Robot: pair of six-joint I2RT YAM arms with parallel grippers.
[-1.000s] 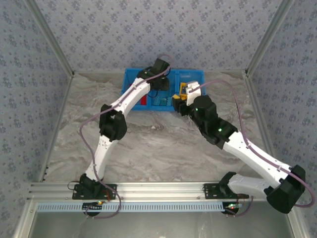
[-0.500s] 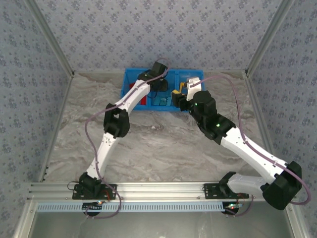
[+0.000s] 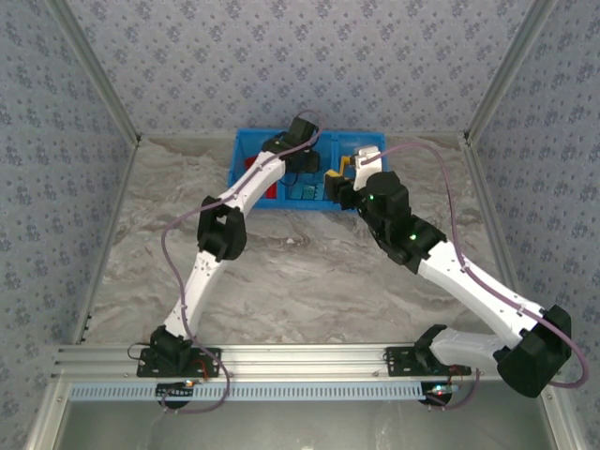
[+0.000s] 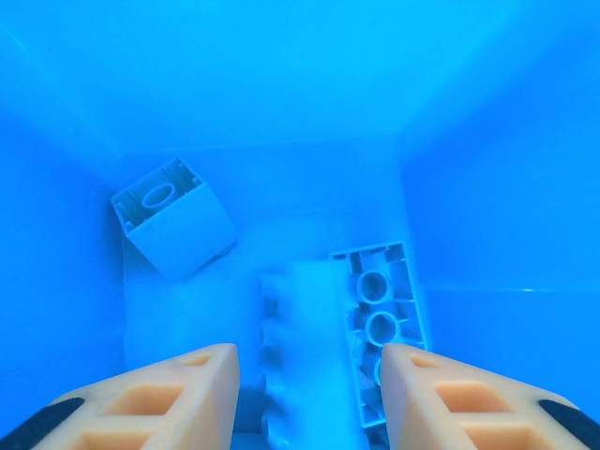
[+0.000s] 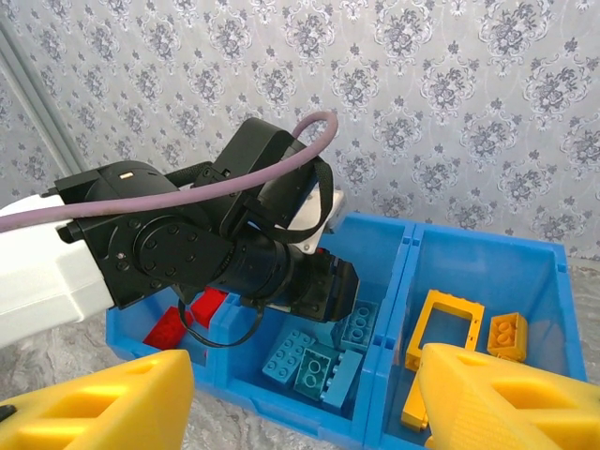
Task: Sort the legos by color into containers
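marbled table (image 3: pixel 309 272), wallpapered walls (image 3: pixel 281 66). blue tray (image 5: pixel 497 262) compartments hold red bricks (image 5: pixel 169 328), light blue bricks (image 5: pixel 291 354), a yellow frame (image 5: pixel 454 302). left gripper (image 4: pixel 307 356) and right gripper (image 5: pixel 305 361) gape empty.

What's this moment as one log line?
left gripper: open, in bright blue plastic tray | light blue plastic brick: blurred between fingers | right gripper: open, empty

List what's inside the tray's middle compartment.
Several light blue bricks lie in the middle compartment, under the open left gripper. The left arm covers its far left corner, so anything there is hidden.
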